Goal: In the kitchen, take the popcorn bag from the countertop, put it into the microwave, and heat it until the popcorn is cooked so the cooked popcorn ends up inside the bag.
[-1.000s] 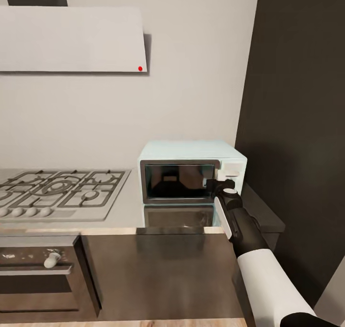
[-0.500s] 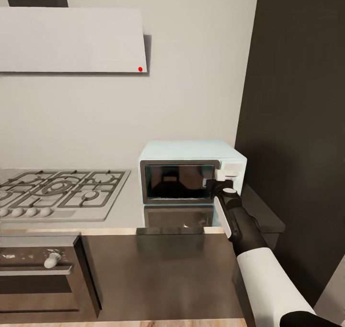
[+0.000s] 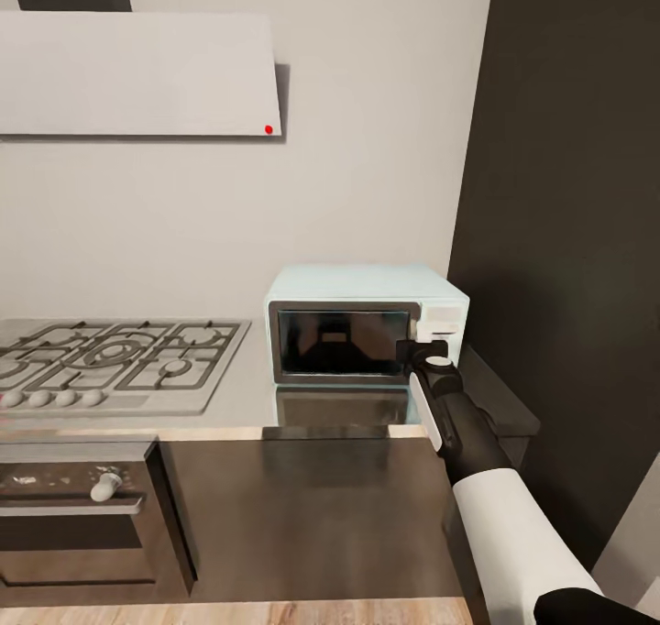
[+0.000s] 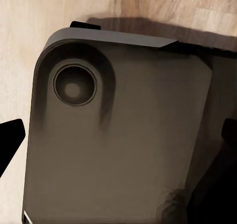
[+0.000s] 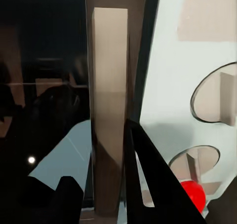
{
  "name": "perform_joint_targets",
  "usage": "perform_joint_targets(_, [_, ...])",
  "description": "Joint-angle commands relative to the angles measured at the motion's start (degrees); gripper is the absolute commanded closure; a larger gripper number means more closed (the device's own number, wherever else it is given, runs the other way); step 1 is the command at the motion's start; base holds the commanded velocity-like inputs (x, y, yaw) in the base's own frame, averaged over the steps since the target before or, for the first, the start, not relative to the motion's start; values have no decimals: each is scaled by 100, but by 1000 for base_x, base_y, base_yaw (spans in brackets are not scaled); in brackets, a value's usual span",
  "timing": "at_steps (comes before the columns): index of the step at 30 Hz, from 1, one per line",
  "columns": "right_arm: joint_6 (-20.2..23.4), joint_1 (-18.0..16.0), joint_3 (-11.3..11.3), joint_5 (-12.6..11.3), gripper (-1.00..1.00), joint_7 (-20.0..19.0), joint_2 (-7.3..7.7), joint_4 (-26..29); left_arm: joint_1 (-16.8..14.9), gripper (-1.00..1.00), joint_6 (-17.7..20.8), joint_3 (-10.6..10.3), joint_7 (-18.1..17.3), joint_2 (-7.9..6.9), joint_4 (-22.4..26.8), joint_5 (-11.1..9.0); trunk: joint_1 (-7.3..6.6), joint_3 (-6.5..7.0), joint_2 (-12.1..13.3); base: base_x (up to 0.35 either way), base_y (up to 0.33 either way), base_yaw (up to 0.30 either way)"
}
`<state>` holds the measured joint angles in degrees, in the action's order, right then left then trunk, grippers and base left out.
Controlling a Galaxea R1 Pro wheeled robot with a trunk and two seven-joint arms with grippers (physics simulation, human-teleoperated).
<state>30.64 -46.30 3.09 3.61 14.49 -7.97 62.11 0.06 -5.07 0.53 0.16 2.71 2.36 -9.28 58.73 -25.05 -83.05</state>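
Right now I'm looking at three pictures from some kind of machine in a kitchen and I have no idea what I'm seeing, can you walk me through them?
These are simulator renders from a wheeled robot with two arms. The wide picture is from a camera on its head, looking down at a grey countertop. On it stand a pale blue-mint microwave, door shut, and a gas hob to its left; a dark oven sits below the hob. The black-and-white limb is the robot's right arm, with its right gripper up against the door's right edge, beside the knob panel.

The other two pictures come from cameras near each gripper. The right wrist view shows the microwave's door handle very close, with the gripper's fingers on either side of it; whether they have closed on it is unclear. The left wrist view shows a dark part of the robot over wooden floor.
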Motion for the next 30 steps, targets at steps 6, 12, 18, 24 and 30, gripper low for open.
perform_joint_targets(6, [-6,-2,16,-116,100,1,-3,-82,-3,-100,-11,9,2,16,9,-39,0,-6,-3,-56,0,0])
perform_joint_targets(12, [-13,-2,16,-115,100,2,-3,-92,-3,-100,-11,9,2,45,10,-39,0,-6,-3,-204,0,0])
perform_joint_targets(18, [-14,-2,16,-115,100,4,-3,-94,-5,-100,-11,9,2,44,9,-40,0,-6,-3,-153,82,0])
perform_joint_targets(24, [-14,-2,16,-115,100,10,-3,-94,-3,-100,-11,9,2,45,10,-39,0,-6,-3,-115,106,0])
perform_joint_targets(30, [-14,-2,16,-115,100,10,-3,-94,-2,-100,-11,9,10,45,9,-42,0,-6,-3,-139,35,0])
